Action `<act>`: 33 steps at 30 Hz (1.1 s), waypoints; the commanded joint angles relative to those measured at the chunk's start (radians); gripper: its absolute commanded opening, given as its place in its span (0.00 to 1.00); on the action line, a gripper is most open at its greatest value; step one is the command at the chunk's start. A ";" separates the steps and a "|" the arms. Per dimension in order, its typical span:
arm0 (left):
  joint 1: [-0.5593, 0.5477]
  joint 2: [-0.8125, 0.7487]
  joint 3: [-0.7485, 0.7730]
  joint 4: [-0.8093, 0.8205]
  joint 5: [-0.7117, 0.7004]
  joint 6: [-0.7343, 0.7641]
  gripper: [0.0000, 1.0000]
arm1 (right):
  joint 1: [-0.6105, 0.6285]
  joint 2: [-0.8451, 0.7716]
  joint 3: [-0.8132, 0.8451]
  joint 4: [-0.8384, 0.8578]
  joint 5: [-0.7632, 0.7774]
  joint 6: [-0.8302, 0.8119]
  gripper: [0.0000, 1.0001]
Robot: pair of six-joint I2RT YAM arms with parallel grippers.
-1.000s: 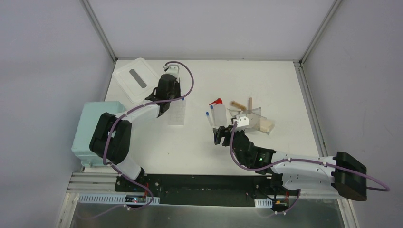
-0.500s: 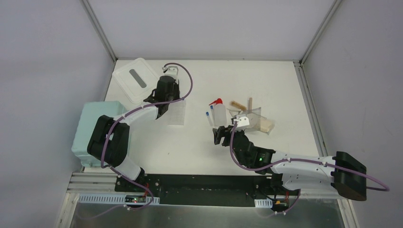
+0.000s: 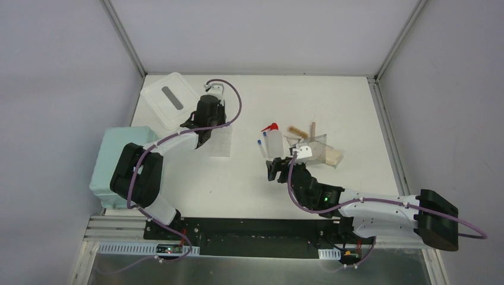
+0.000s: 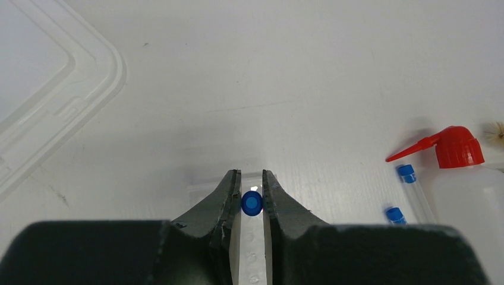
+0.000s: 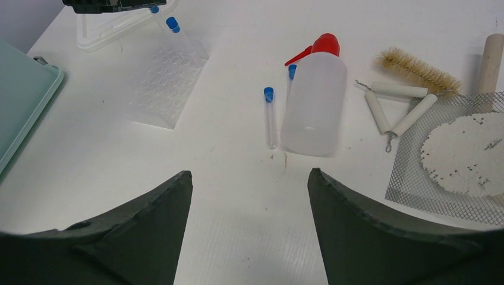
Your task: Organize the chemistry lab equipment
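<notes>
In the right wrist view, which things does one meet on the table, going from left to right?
Teal bin → clear tube rack → lying blue-capped tube → white squeeze bottle → wire mesh

1. No text, label, brand, number or sign can be read in any of the views.
2. A grey oblong mark is seen on the white lid [image 3: 163, 110], but no lettering can be made out on it.
3. The side of the white squeeze bottle [image 5: 314, 101] is shown plain.
</notes>
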 commanded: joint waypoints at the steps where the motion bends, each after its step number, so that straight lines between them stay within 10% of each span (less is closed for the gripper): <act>1: 0.009 0.008 0.005 0.028 0.022 0.019 0.00 | -0.004 0.001 0.009 0.007 0.024 0.019 0.75; 28: 0.009 0.045 -0.055 0.074 0.041 0.067 0.00 | -0.004 0.011 0.012 0.007 0.023 0.023 0.82; 33: 0.010 0.011 -0.056 0.062 0.035 0.069 0.15 | -0.004 0.007 0.016 0.001 0.022 0.022 0.85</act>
